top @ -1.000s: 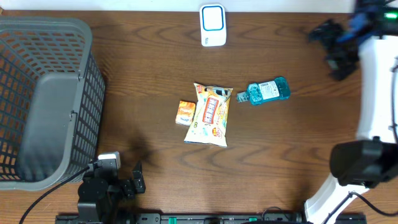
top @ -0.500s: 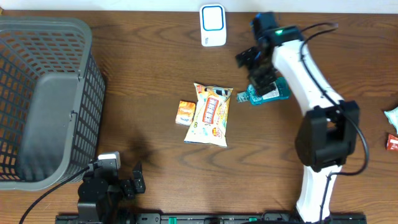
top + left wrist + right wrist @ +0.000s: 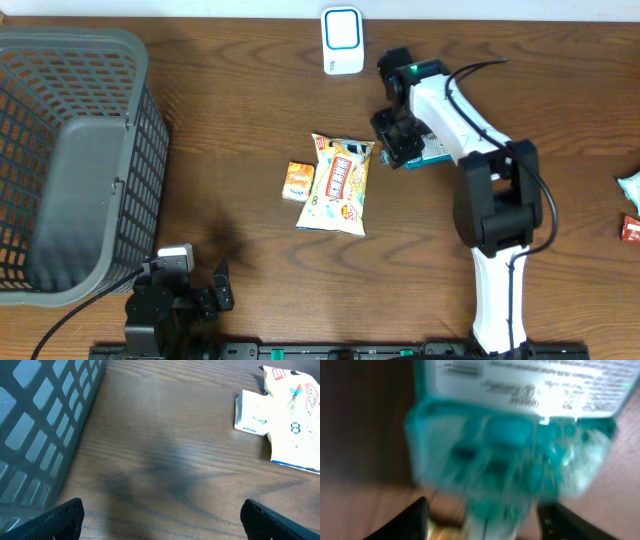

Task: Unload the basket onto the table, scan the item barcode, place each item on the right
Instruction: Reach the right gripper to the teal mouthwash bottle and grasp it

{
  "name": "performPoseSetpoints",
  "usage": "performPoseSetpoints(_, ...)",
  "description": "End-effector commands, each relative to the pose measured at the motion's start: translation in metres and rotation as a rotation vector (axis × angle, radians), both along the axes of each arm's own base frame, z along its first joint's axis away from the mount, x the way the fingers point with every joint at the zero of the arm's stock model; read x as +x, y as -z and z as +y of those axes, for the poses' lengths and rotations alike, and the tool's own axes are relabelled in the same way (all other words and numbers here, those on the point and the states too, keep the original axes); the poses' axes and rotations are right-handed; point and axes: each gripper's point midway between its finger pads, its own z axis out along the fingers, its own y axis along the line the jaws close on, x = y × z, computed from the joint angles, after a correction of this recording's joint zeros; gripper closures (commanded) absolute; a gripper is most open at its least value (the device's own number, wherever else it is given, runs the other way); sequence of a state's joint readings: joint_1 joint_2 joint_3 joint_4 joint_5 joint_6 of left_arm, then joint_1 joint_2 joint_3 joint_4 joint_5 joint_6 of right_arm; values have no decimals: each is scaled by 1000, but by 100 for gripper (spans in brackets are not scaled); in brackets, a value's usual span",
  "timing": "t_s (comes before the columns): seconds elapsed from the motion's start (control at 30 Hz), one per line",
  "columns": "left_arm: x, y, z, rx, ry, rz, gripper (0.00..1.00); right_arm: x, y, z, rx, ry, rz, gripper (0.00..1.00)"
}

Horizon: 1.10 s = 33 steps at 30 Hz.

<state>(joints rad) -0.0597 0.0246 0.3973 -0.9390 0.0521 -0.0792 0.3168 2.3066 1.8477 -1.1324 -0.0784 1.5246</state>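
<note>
nearest the robot's base, the left gripper (image 3: 161, 519) hangs low over bare table (image 3: 150, 460) with its fingers spread wide and nothing between them, the grey basket (image 3: 150, 130) off to its left. further out lie a small orange box (image 3: 297, 181) and a snack pouch (image 3: 338, 185), touching each other. just beyond and to the right of the pouch is the task's thing, a teal mouthwash bottle (image 3: 510, 435), lying on its side on the wood. the right gripper (image 3: 487, 517) is down over the bottle's cap end, its 2 fingers straddling the narrow neck. some gap shows on each side in the blurred wrist view, so the jaws look partly open rather than clamped. the bottle looks like rigid, glossy plastic part full of liquid, so probably fairly heavy, slick and apt to roll or swing from the neck. the ribbed shoulder just under the cap seems the surest hold, leaving the white label free to face the scanner (image 3: 341, 40), which stands at the far edge of the table.
</note>
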Motion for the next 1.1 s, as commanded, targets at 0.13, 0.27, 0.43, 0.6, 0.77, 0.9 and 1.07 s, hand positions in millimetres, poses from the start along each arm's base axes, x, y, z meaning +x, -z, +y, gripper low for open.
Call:
performPoseSetpoints(0.13,0,2,2,-1,-16,5,0,-16,19,-3,-39,-18,79,94)
performPoseSetpoints(0.27,0,2,2,-2,-16,5,0,-17,10,9,43,-76,79,99)
performPoseSetpoints(0.43,0,2,2,-1,-16,5,0,-15,-12,21,159,-130,51,99)
performPoseSetpoints(0.6,0,2,2,-1,-16,5,0,-10,-49,31,280,-133,-9,99)
performPoseSetpoints(0.77,0,2,2,-1,-16,6,0,-13,-84,55,525,-126,-9,99)
performPoseSetpoints(0.9,0,2,2,-2,-16,6,0,-13,-99,66,665,-114,5,99)
performPoseSetpoints(1.07,0,2,2,-1,-16,5,0,-15,-115,75,792,-96,29,99)
